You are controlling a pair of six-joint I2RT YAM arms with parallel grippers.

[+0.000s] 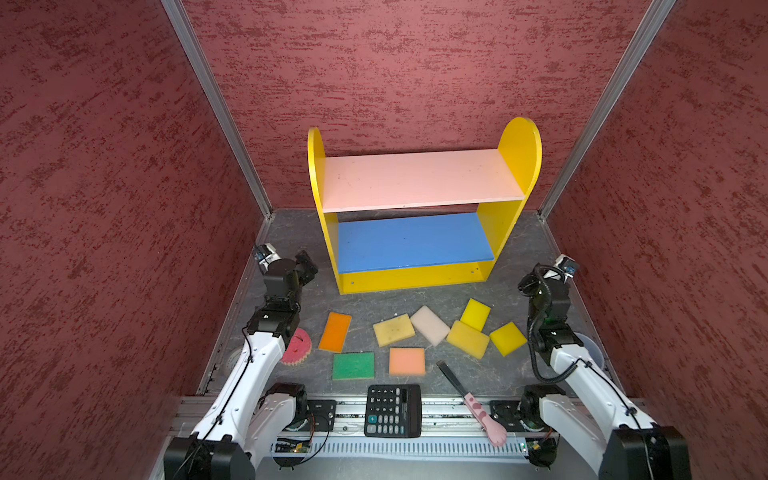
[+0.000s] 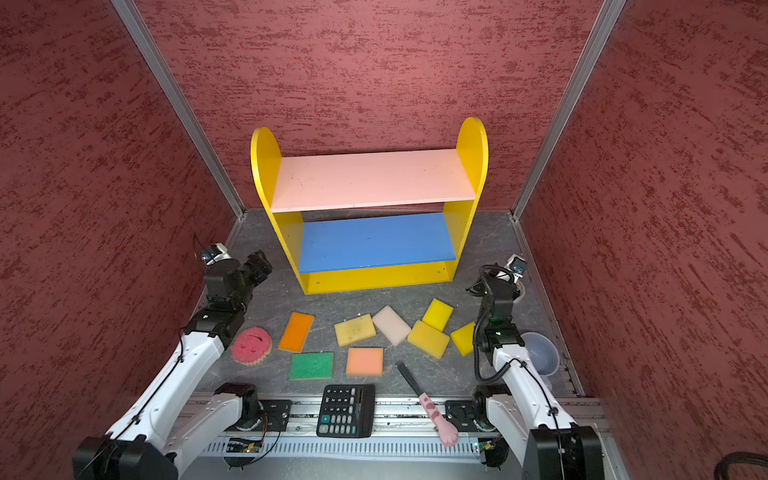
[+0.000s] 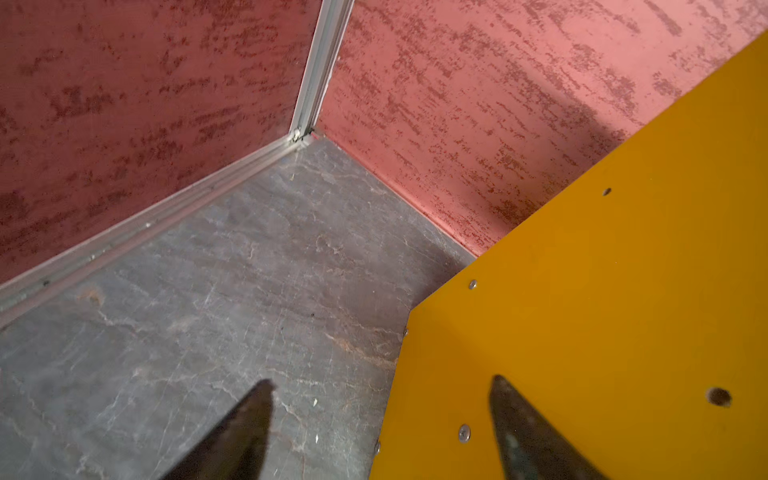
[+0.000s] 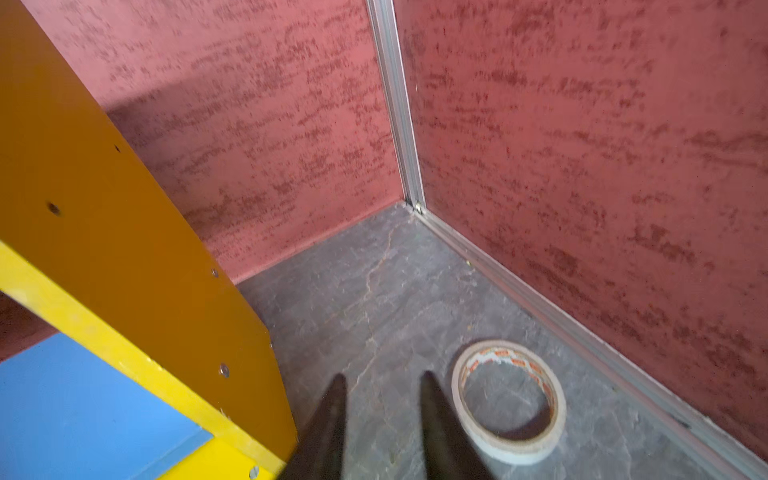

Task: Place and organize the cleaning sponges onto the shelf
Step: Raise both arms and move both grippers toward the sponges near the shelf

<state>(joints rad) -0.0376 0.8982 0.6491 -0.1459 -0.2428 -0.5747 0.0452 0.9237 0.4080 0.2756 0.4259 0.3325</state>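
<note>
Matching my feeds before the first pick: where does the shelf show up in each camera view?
Top view: shelf at centre, against the back wall.
Top view: shelf at centre, against that wall.
Left wrist: only its yellow side panel, close up.
Right wrist: side panel and blue board close up, tape roll lying beside.
Shared landmark: the yellow side panels with screw holes.

A black calculator (image 1: 392, 410) is laid on the counter (image 1: 374, 303); a pink-handled brush (image 1: 469, 400) is seen just right of the calculator, and a clear cup (image 2: 540, 353) farther right.
</note>
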